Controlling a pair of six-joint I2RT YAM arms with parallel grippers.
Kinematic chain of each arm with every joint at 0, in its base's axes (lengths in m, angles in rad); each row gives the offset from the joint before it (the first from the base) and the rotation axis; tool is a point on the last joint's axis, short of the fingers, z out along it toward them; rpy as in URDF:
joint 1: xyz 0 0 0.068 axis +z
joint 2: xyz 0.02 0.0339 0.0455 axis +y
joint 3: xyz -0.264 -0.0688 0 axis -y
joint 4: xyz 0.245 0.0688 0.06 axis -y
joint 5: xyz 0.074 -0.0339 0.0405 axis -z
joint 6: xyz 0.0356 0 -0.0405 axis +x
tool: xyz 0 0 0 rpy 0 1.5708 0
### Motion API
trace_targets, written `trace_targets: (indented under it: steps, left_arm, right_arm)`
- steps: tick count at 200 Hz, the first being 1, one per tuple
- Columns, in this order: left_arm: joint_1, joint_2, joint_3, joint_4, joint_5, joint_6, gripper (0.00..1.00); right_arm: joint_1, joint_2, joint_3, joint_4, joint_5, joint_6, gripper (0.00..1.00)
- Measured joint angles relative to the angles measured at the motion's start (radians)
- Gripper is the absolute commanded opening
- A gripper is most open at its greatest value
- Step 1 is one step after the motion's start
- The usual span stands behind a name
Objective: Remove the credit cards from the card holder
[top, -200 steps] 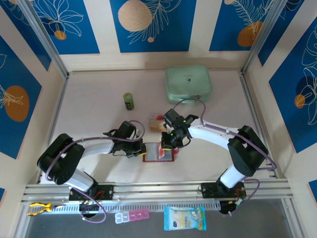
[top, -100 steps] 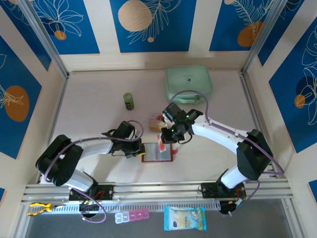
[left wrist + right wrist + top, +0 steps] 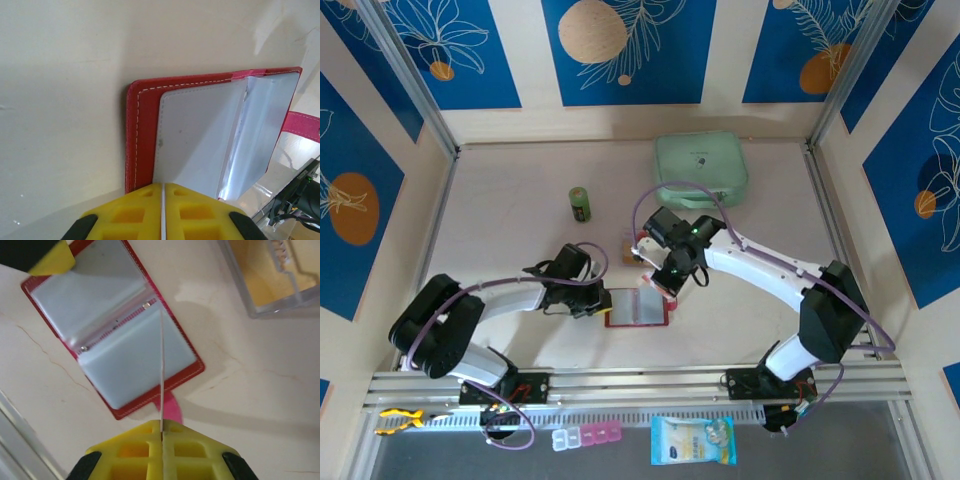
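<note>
**Gripping a Card Edge-On Over the Open Holder**

Lying open and flat on the table (image 3: 510,210), near the front edge and between the two arms: the red card holder (image 3: 634,310), clear pockets facing up.

Clamping a credit card (image 3: 161,367) between the tightly closed yellow fingers of the right gripper (image 3: 161,429), just above the holder's right half. Reads in the right wrist view as nothing more than a thin pale line, edge-on, running from the fingertips across the pocket toward the spine. Face, colour and far end impossible to make out; likewise contact or no contact with the pocket below. Partly covering the holder's pink tab (image 3: 170,410) with those same fingers.

Pressing the fingers of the left gripper (image 3: 162,192) together, with only a hairline between them, right at the holder's left edge. Cannot tell a pinch on a plastic leaf from mere contact with the red border; that stretch of the holder hidden behind the yellow pads.

Catching, in the top right corner of the right wrist view, a clear plastic rectangle (image 3: 272,307) with a tan card (image 3: 255,275) seen through it, both cut off by the frame.

Standing well apart at the back of the table: a mint green zip case (image 3: 701,170) and, to its left, a small green cylinder (image 3: 580,204), label too small to read.
</note>
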Motion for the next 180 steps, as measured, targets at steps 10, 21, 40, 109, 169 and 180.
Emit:
trace_targets:
  steps: [10, 21, 40, 109, 169, 180]
  left_arm:
    - [0.000, -0.003, 0.000, 0.000, 0.000, 0.000, 0.09]
    - [0.000, -0.009, 0.000, 0.000, 0.000, 0.000, 0.10]
    - [0.001, -0.024, 0.000, -0.001, 0.000, 0.000, 0.11]
    - [0.026, -0.087, 0.002, -0.060, -0.008, 0.016, 0.13]
    - [0.055, -0.142, 0.005, -0.116, -0.011, 0.027, 0.13]
    - [0.060, -0.155, 0.005, -0.124, -0.015, 0.027, 0.13]
  right_arm:
    - [-0.011, 0.009, 0.016, -0.006, 0.010, -0.064, 0.00]
    - [-0.030, 0.020, 0.034, -0.014, 0.008, -0.130, 0.00]
    - [-0.071, 0.049, 0.084, -0.029, -0.008, -0.233, 0.00]
    - [-0.190, 0.236, 0.388, -0.105, -0.063, -0.476, 0.00]
    - [-0.234, 0.396, 0.577, -0.154, -0.109, -0.584, 0.00]
    - [-0.239, 0.424, 0.598, -0.158, -0.111, -0.599, 0.00]
